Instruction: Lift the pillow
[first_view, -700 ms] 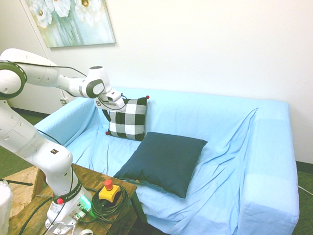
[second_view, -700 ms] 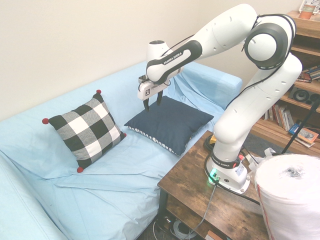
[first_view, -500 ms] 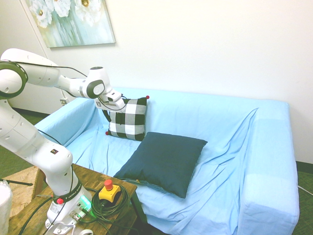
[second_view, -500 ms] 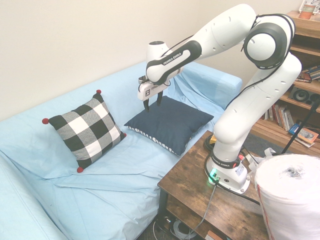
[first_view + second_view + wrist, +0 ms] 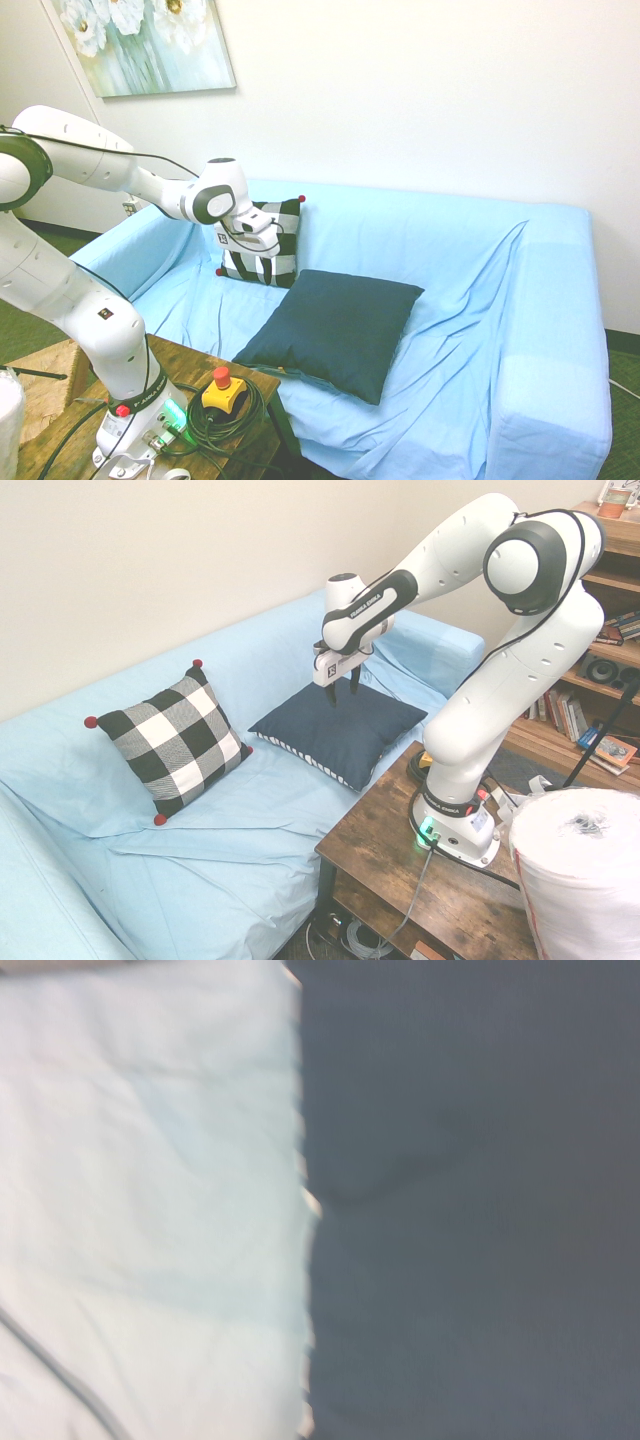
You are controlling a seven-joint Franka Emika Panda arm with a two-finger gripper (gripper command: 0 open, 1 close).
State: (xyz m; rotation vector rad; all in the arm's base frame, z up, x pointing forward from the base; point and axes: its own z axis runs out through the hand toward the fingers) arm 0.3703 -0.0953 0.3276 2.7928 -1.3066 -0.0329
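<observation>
White two-finger gripper [image 5: 343,696] with fingers apart, nothing held, over large square navy cushion [image 5: 338,725], cushion flat on light-blue fabric-covered sofa [image 5: 215,850]

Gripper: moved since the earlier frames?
Yes. In the first exterior view, the gripper shifted rightward and lower across the black-and-white checked cushion, toward the navy pillow.

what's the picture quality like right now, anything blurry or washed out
Wrist view: soft and out of focus, the edge of the navy pillow smeared; first exterior view: bright, the wall nearly washed out; second exterior view: pale wall too, yet the checked cushion shows clear squares.
</observation>
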